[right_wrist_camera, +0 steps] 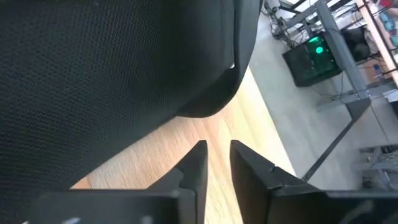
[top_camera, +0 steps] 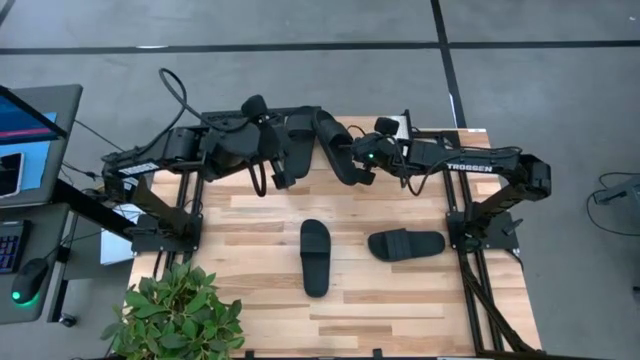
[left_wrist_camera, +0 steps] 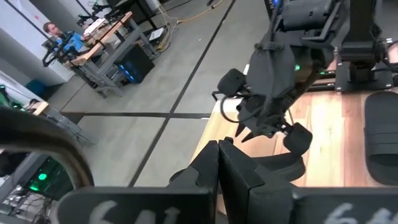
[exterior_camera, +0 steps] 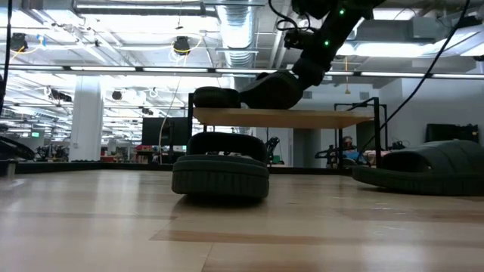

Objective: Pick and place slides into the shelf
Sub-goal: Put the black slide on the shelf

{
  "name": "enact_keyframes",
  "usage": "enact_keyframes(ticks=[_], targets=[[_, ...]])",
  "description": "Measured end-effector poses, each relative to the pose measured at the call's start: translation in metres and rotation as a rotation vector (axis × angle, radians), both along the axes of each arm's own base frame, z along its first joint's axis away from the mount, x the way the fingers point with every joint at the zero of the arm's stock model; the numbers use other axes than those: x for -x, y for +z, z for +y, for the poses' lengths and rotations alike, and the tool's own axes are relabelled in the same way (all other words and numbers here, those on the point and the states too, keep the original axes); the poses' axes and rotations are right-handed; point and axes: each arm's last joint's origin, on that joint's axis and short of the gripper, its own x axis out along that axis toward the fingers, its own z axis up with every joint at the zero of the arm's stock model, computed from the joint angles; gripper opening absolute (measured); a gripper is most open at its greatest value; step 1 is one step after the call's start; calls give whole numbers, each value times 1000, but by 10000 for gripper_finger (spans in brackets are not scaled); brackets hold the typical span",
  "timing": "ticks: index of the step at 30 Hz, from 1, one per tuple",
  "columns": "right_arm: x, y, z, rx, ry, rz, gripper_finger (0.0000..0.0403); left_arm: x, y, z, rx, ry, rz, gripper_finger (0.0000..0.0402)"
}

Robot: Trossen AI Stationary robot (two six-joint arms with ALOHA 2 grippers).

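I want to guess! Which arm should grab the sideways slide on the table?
Probably right: the sideways slide lies on the right gripper's side of the table; the left gripper is farther off.

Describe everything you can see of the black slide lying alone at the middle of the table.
The slide is all black and matte, with a long oval sole, ribbed along its edge, and a wide arched strap across one end. It lies flat, sole down, on the wooden tabletop, pointing toward the shelf. It is clear of the neighbouring slide and touches only the tabletop.
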Motion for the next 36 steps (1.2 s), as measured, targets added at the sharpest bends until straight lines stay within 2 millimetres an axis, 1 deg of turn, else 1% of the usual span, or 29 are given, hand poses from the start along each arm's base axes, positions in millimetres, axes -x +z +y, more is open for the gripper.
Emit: enact_keyframes(ticks=[4,7,11,16,21,23,28,36], targets=[[4,7,2,22,-14,-18,88,5,3,0,-23,32,-6,0],[8,11,3,25,-14,-28,96,13,8,-1,-27,41,-26,0],[13,17,2,18,-11,-44,95,29,18,-5,-26,37,-74,0],[21,18,-5,-46,39,-138,87,55,31,-14,-12,24,-137,0],[23,14,-11,-30,86,-208,87,74,36,-24,-11,33,-162,0],[22,14,-11,-43,106,-224,93,77,36,-28,-20,49,-161,0],[21,14,-10,-56,139,-230,127,82,36,-35,-44,63,-155,0],[19,15,-9,-57,158,-247,219,83,35,-39,-54,65,-147,0]])
